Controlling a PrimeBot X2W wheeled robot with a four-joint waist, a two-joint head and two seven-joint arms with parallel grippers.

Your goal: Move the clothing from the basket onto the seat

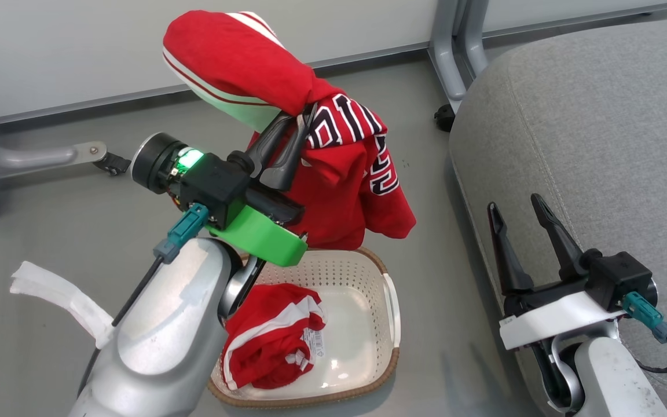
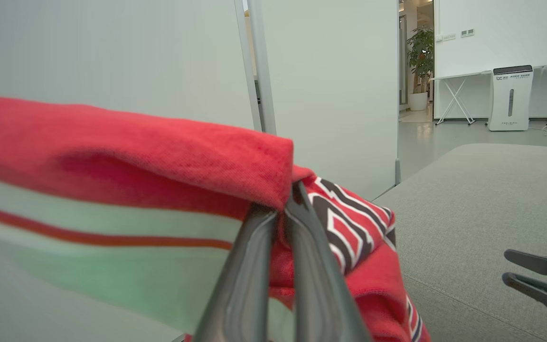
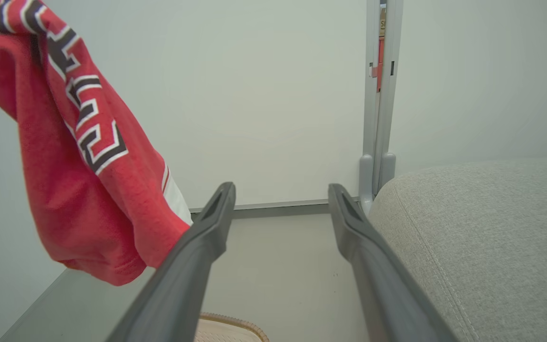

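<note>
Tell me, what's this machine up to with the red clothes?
The robot is emptying a laundry basket onto a seat. Its left gripper is shut on a red jersey with black-and-white lettering and holds it in the air above the cream basket. A second red garment with white stripes lies in the basket. The right gripper is open and holds nothing, near the edge of the grey seat cushion, where no clothing lies yet.
</note>
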